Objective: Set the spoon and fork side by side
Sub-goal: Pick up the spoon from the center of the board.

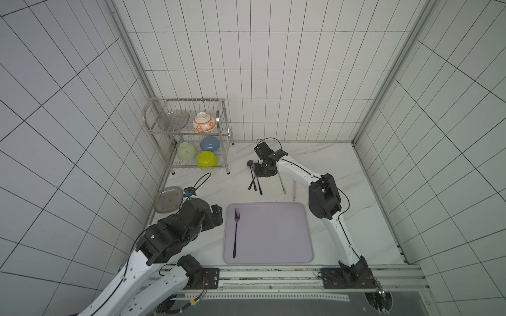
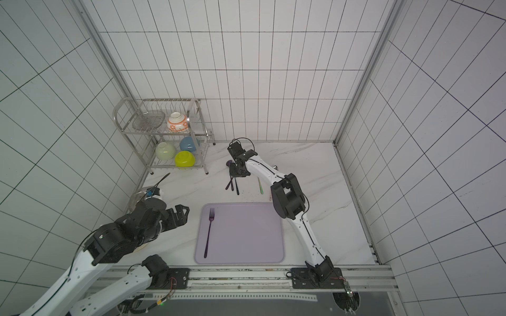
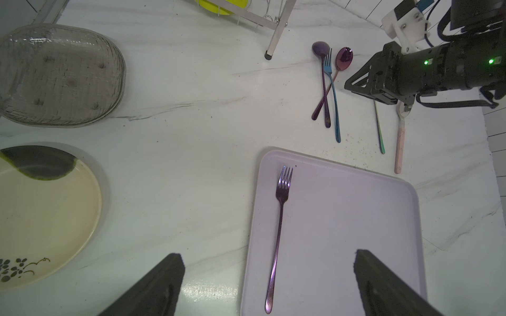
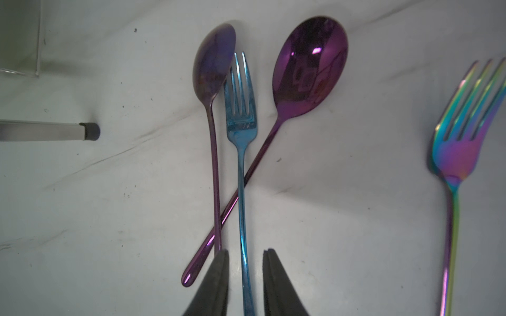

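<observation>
- One purple fork (image 1: 235, 232) lies flat on the left part of the lavender tray (image 1: 273, 232), tines toward the back wall.
- Two spoons, a broad spoon (image 4: 309, 68) and a slim spoon (image 4: 213, 60), lie on the table (image 1: 219, 191) beyond the tray, handles crossed with a blue fork (image 4: 241, 123).
- Right gripper (image 4: 245, 253): jaws narrowly apart, straddling the blue fork's handle, a gap on either side; nothing gripped.
- Left gripper (image 3: 268, 255): jaws spread wide, empty, over the tray's left edge.

The slim purple fork (image 3: 279, 235) lies flat, tines pointing away, just ahead of the left gripper (image 3: 268, 255) and in line with its wide gap, while the glossy purple spoon (image 4: 309, 68) lies bowl-up ahead of the right gripper (image 4: 246, 252), its handle slanting to end just beside that gripper's fingertip.
</observation>
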`<state>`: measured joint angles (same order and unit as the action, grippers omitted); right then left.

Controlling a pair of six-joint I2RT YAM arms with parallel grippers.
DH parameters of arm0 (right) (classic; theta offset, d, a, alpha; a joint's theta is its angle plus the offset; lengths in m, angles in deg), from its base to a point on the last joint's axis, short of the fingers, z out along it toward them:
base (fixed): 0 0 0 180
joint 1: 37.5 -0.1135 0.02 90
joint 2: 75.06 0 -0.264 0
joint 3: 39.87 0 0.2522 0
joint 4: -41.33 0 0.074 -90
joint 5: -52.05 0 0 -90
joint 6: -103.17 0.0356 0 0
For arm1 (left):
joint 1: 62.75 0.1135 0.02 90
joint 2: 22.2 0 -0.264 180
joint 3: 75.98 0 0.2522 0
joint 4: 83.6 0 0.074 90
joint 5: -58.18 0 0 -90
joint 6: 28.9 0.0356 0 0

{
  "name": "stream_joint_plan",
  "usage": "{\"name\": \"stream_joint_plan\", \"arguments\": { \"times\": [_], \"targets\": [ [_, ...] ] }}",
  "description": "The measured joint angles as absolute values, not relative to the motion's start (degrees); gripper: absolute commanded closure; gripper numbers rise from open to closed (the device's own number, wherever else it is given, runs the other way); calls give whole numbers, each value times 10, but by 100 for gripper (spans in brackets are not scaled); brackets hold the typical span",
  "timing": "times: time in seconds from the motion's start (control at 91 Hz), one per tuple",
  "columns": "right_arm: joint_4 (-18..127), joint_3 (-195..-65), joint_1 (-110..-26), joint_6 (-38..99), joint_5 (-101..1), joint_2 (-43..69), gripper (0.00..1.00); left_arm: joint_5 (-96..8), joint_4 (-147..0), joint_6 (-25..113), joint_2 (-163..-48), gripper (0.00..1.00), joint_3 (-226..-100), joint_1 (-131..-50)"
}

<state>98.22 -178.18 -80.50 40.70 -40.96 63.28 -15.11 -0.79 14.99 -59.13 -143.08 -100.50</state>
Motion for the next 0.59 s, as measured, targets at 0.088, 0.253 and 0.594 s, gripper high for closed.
{"name": "stream_joint_plan", "arguments": {
  "times": [0.088, 0.253, 0.594],
  "targets": [
    [983, -1806, -809, 404, -413, 647, 76, -149, -2, 148, -585, 2, -1431, -1005],
    [985, -1840, -818, 406, -418, 678, 76, -144, 3, 144, -582, 2, -1431, -1005],
    [1015, -1869, -822, 424, -408, 720, 72, -143, 7, 143, -575, 2, -1431, -1005]
  ]
}}
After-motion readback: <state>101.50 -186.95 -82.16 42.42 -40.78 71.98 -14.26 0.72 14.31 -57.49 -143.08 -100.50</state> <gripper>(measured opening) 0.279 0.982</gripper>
